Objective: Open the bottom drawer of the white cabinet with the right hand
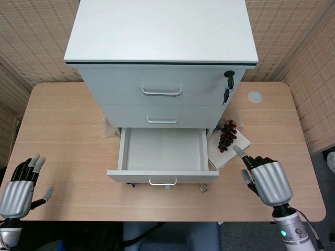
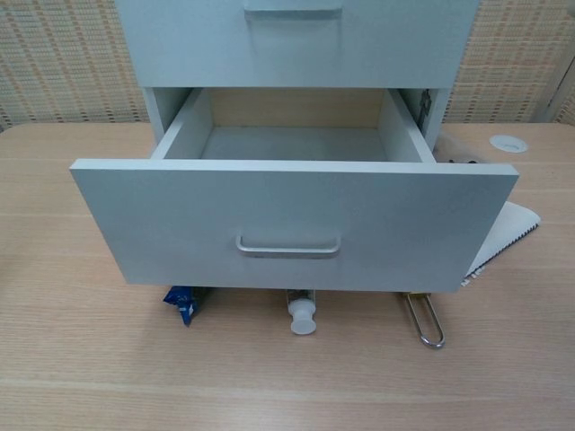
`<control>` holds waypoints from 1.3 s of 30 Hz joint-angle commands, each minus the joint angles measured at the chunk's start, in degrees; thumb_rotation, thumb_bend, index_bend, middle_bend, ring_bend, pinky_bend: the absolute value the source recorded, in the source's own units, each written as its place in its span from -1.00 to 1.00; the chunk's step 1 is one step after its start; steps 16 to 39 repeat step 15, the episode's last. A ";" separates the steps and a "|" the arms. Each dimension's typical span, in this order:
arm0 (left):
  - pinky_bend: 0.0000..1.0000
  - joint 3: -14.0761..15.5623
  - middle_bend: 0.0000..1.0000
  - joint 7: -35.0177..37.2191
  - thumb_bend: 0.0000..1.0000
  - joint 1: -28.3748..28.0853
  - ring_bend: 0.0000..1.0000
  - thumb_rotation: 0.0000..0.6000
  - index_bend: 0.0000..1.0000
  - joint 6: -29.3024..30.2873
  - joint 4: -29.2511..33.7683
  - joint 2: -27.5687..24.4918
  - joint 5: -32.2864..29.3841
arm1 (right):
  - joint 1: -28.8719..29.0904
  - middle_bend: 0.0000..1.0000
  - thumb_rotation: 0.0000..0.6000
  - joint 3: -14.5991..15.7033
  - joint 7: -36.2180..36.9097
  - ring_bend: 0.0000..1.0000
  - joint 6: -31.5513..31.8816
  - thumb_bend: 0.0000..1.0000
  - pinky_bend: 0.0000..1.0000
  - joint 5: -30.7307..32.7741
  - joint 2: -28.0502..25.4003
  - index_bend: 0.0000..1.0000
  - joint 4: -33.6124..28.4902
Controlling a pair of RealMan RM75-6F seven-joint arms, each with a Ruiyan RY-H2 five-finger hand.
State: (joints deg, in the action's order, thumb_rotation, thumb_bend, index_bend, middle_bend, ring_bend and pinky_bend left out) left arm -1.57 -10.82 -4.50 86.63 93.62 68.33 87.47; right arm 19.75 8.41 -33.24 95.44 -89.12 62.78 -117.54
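Observation:
The white cabinet (image 1: pixel 162 47) stands at the back of the table. Its bottom drawer (image 1: pixel 163 151) is pulled out and empty; the chest view shows its front panel (image 2: pixel 287 224) with a metal handle (image 2: pixel 288 245). My right hand (image 1: pixel 267 180) hovers open over the table right of the drawer, apart from it, fingers spread. Near the front left edge my left hand (image 1: pixel 18 191) stays open, holding nothing. Neither hand shows in the chest view.
Dark grapes (image 1: pixel 227 135) lie on a white cloth (image 1: pixel 230 146) right of the cabinet. A blue packet (image 2: pixel 183 302), a white tube (image 2: pixel 302 316) and a metal clip (image 2: pixel 429 323) lie under the drawer front. Keys (image 1: pixel 227 83) hang from the cabinet lock. A white disc (image 1: pixel 255 96) sits at the back right.

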 commanded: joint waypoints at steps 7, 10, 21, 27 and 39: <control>-0.81 0.11 -1.00 -1.17 -0.38 -0.30 -1.00 1.00 -0.95 -0.23 0.94 0.38 0.46 | -8.63 -0.71 1.00 0.36 10.26 -0.75 0.37 -0.47 -0.47 7.13 0.09 -0.95 9.35; -0.81 0.01 -1.00 -1.55 -0.38 -0.42 -1.00 1.00 -0.95 -0.20 1.29 0.43 0.55 | -10.27 -0.80 1.00 -0.21 13.26 -0.83 0.08 -0.49 -0.54 7.88 0.64 -1.00 11.54; -0.81 -0.08 -1.00 -2.09 -0.37 -0.69 -1.00 1.00 -0.95 -0.78 1.51 0.76 0.13 | -11.40 -0.81 1.00 -0.64 16.57 -0.84 -2.41 -0.50 -0.61 7.53 1.48 -1.00 13.95; -0.81 -0.08 -1.00 -2.09 -0.37 -0.69 -1.00 1.00 -0.95 -0.78 1.51 0.76 0.13 | -11.40 -0.81 1.00 -0.64 16.57 -0.84 -2.41 -0.50 -0.61 7.53 1.48 -1.00 13.95; -0.81 -0.08 -1.00 -2.09 -0.37 -0.69 -1.00 1.00 -0.95 -0.78 1.51 0.76 0.13 | -11.40 -0.81 1.00 -0.64 16.57 -0.84 -2.41 -0.50 -0.61 7.53 1.48 -1.00 13.95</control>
